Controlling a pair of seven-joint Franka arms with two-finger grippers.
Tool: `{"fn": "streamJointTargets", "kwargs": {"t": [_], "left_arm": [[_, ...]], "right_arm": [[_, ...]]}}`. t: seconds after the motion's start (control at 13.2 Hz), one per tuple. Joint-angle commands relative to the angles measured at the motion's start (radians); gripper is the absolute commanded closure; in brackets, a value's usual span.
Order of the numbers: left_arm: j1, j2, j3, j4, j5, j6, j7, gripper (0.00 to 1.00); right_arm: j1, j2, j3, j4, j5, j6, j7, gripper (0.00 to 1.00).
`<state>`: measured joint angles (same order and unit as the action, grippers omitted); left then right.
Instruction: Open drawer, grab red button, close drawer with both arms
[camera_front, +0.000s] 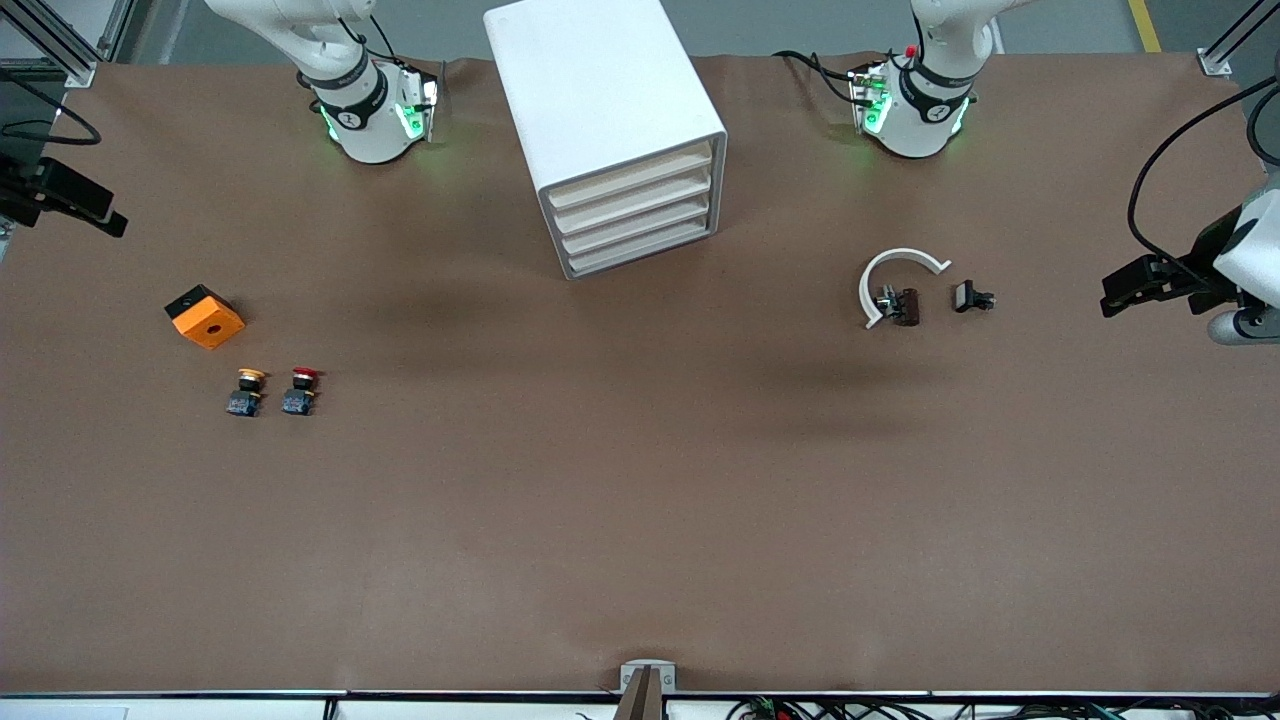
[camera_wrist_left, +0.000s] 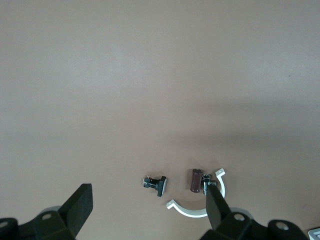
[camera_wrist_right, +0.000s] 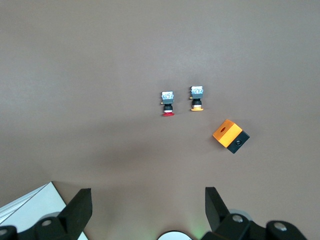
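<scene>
You are looking at the drawer unit shut, red button sitting on the table beside the yellow button, left gripper and right gripper both hanging spread and holding nothing, fitting either end of the job.

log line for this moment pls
white four-drawer cabinet: drawers shut | red-capped push button: on table beside yellow-capped push button | left pincer: open, aloft | right pincer: open, aloft
</scene>
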<state>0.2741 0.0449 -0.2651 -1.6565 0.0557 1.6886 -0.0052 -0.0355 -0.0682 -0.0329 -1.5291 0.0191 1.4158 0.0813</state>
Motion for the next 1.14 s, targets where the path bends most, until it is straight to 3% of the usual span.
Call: {"fn": "streamJointTargets", "kwargs": {"t": [0.0, 0.23, 0.68, 1.06], "left_arm": [[-0.142, -0.019, 0.140, 0.001, -0.007, -0.007, 0.011, 0.00], [-0.251, -0.023, 0.246, 0.001, -0.007, -0.010, 0.007, 0.00], [-0.260, -0.023, 0.248, 0.004, -0.007, -0.010, 0.004, 0.00], [-0.257, -0.031, 0.241, 0.079, -0.022, -0.079, 0.010, 0.00]], "right_arm": [[-0.012, -0.071, 0.010, -0.080, 0.016, 0.011, -0.011, 0.00], [-0.011, -0.108, 0.010, -0.131, 0.013, 0.045, -0.014, 0.00], [-0.004, -0.117, 0.018, -0.138, 0.013, 0.040, -0.011, 0.00], [-0.004, -0.119, 0.018, -0.135, 0.012, 0.049, -0.018, 0.00]]}}
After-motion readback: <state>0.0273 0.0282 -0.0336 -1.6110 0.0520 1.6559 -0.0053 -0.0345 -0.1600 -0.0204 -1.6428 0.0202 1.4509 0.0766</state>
